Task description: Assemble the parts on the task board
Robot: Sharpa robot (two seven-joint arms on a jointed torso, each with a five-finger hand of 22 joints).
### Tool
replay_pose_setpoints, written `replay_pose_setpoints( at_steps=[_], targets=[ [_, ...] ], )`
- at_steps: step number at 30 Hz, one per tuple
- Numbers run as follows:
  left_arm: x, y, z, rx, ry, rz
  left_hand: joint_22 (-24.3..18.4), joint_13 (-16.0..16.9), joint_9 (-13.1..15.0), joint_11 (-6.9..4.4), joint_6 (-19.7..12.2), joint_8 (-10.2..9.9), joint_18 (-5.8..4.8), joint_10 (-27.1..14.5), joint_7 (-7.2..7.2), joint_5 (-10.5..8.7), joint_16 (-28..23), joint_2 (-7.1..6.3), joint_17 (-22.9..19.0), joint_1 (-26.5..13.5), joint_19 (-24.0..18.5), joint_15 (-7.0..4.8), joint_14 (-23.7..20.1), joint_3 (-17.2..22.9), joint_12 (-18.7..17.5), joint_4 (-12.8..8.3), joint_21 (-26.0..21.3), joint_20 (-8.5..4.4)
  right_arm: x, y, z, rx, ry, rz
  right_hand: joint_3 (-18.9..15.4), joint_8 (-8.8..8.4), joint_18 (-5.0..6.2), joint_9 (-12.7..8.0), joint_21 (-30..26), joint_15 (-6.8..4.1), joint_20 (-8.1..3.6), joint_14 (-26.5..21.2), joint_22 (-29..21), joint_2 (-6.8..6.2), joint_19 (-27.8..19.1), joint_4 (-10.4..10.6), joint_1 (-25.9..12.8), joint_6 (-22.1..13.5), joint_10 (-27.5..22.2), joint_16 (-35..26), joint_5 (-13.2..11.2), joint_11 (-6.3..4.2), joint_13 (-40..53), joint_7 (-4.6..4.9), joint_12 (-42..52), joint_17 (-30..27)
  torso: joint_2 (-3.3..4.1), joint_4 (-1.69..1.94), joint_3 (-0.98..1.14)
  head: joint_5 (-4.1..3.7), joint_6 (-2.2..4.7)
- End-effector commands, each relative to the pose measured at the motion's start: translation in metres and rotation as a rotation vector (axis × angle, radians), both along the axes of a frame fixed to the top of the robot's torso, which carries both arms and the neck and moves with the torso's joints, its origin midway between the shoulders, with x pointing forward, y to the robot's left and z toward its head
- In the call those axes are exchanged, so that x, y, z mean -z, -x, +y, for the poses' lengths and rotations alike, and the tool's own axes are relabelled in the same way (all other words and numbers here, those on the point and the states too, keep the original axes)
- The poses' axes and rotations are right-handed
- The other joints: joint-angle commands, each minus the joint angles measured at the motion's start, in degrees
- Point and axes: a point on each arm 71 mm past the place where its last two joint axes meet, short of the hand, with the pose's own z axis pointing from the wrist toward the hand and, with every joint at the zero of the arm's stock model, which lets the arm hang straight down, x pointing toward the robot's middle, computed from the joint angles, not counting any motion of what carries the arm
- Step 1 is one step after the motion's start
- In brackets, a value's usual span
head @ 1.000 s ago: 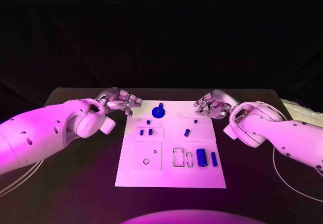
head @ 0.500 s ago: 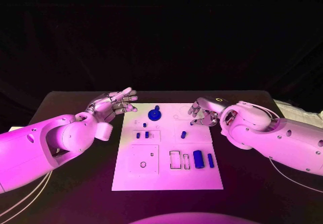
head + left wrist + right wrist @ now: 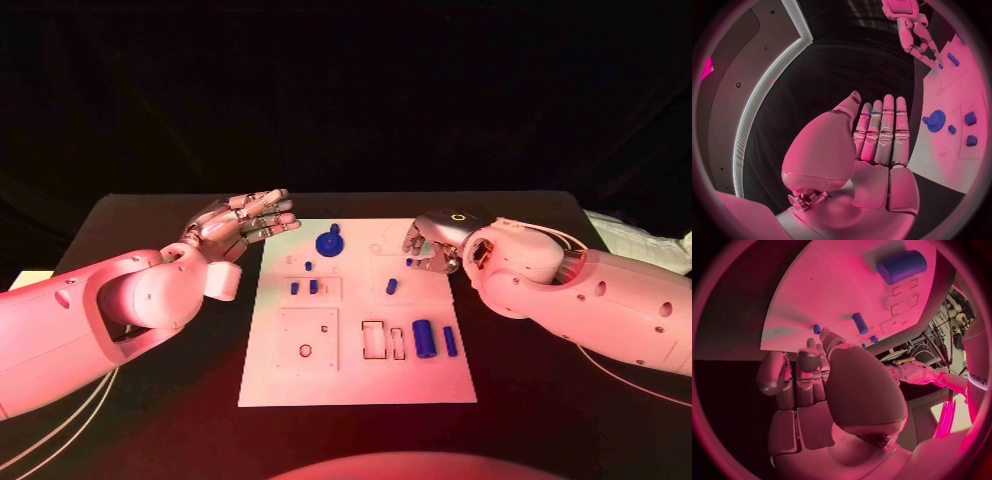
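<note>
The white task board lies in the middle of the table. A blue gear sits near its far edge, small blue pegs stand left of centre, and a thick blue cylinder lies beside a thin one at the right. My left hand hovers off the board's far left corner, fingers stretched out, holding nothing. My right hand hangs over the board's far right part, fingers pointing down near a small blue peg, nothing in it. The left wrist view shows the left hand flat and the gear.
The black table runs wide on both sides of the board. Empty recesses lie beside the thick cylinder. In the right wrist view the thick cylinder and a peg lie beyond the right hand.
My left hand has uncurled and stretched its fingers out. My right hand has turned and moved in over the board's far right part. The head camera has also shifted.
</note>
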Motion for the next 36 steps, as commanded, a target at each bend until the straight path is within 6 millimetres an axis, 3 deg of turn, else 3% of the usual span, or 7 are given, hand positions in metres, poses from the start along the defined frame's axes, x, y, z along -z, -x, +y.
replay_pose_setpoints(
  at_steps=[1,11,36],
  targets=[
    [-0.002,0.001,0.0,-0.014,0.024,-0.018,-0.6,0.0,0.0,0.0,0.4,-0.4,0.82,0.4,0.09,0.25,-0.7,-0.05,-0.3,0.6,0.3,-0.04,0.6,0.2,-0.3,-0.3,-0.3,-0.03,0.006,-0.001,-0.001,0.009,0.066,0.014,0.5,0.11,0.47,0.1,0.2,0.06,-0.05,0.5,0.1,-0.08,0.4,0.0,0.3,0.6,0.5,0.0,0.2,0.06,-0.3,-0.04,-0.2,0.0,0.03,0.02,0.03,-0.1,-0.16],
    [-0.003,0.002,-0.002,-0.008,0.027,-0.018,-2.3,0.0,0.0,-0.12,1.0,-0.5,0.84,1.4,0.2,0.38,-2.3,0.06,-0.8,0.8,2.3,-0.38,2.7,0.6,-0.9,-0.2,0.2,-0.41,0.012,-0.004,0.002,0.005,0.057,0.021,1.3,0.14,0.41,0.1,0.3,0.0,-0.13,0.8,0.3,0.13,0.8,0.0,0.1,1.2,1.2,0.1,0.1,0.06,-1.1,0.02,-0.2,0.2,0.03,-0.02,0.02,0.0,-0.31],
    [-0.002,0.004,-0.006,0.014,0.003,-0.017,-3.5,0.0,-0.1,0.05,1.0,-0.8,0.77,1.6,0.67,0.55,-3.4,-0.57,-1.1,1.8,3.1,-0.51,3.8,1.4,-1.5,-1.1,0.3,-0.69,0.028,-0.005,0.003,0.005,0.067,0.109,5.3,0.8,-0.17,0.6,2.0,-0.01,-0.22,1.8,3.1,2.08,2.7,-1.1,-0.5,4.6,5.5,3.0,-0.6,0.01,-1.8,0.25,-0.3,3.5,-0.01,0.02,-0.07,0.2,-0.74]
  ],
)
